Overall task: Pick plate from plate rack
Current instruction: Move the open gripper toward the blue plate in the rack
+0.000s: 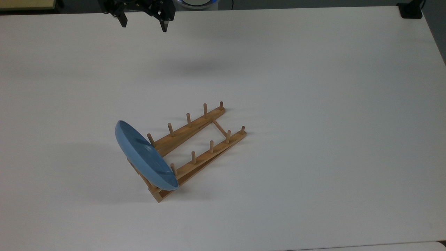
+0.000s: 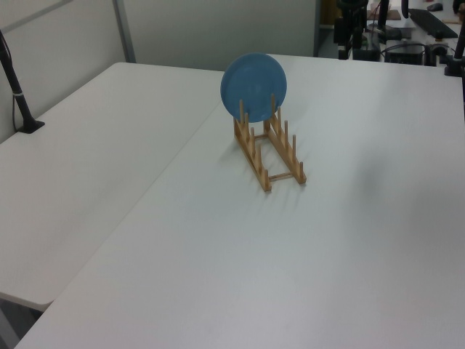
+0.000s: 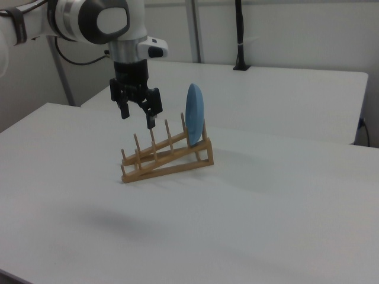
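Observation:
The light-blue plate (image 1: pixel 144 155) stands on edge at the raised end of the wooden plate rack (image 1: pixel 198 139), leaning against the pegs. In the left view the plate (image 2: pixel 253 87) faces the camera at the far end of the plate rack (image 2: pixel 272 153). My gripper (image 1: pixel 143 25) hangs open and empty at the top view's upper edge, far from the rack. In the right view the gripper (image 3: pixel 137 115) hovers high above the table, left of the plate (image 3: pixel 194 113) and over the low end of the plate rack (image 3: pixel 166 157), touching nothing.
The rack sits on a wide white table (image 1: pixel 313 104). A black clamp (image 1: pixel 411 10) sits at the table's far right corner in the top view. A second white table (image 2: pixel 87 182) adjoins on the left view's left, with a black pole (image 2: pixel 18 94).

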Tool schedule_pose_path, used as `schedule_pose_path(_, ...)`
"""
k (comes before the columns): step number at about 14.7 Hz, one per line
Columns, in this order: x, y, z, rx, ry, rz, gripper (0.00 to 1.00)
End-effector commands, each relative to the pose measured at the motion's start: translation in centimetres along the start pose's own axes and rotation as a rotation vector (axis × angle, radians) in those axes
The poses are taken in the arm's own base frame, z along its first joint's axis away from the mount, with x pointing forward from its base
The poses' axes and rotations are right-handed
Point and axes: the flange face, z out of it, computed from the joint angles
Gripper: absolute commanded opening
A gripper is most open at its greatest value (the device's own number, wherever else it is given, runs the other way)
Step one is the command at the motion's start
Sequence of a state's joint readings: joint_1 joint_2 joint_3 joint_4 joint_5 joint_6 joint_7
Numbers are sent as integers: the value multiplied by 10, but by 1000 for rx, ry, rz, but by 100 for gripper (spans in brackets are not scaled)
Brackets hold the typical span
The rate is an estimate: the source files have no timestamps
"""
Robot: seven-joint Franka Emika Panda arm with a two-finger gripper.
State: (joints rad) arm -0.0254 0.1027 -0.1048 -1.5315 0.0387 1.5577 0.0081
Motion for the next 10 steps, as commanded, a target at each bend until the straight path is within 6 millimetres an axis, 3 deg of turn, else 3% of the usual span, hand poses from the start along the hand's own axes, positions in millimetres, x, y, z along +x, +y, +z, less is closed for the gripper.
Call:
schedule_pose_path(1,-9,-1,-4,26,1,-28,100)
schedule_pose_path(6,-10,-2,-4,26,-6,-33,100)
schedule_pose_path(10,3,-3,-8,-31,81,-82,100)
